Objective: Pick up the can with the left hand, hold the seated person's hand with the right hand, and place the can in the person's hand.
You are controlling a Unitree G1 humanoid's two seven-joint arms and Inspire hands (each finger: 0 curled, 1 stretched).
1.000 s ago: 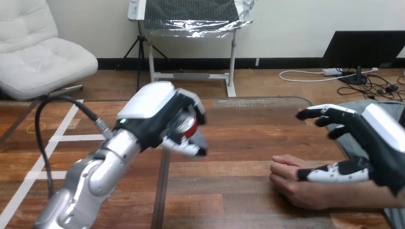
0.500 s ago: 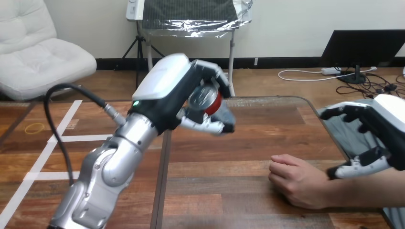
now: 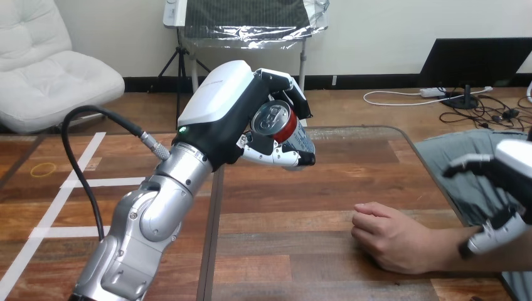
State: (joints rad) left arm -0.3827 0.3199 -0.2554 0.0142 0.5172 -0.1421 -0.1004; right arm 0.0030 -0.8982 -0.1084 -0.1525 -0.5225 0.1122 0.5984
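The right hand (image 3: 511, 185) has drawn back to the wrist side of the person's hand (image 3: 392, 241), fingers (image 3: 473, 164) spread and loosely bent, clasping nothing. That hand lies on the table (image 3: 282, 251) as a loose fist, not yet opened. Beyond it to the left, well apart and raised higher, the left hand (image 3: 219, 110) wraps the can (image 3: 279, 123), long axis tilted, top toward the camera.

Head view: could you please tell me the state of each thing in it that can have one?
left hand: shut on the can, raised above the table.
can: held off the table, tilted, top toward the camera.
right hand: open, fingers loosely bent, over the person's wrist; no grasp seen.
person's hand: resting on the table, fingers curled in, apart from the can.
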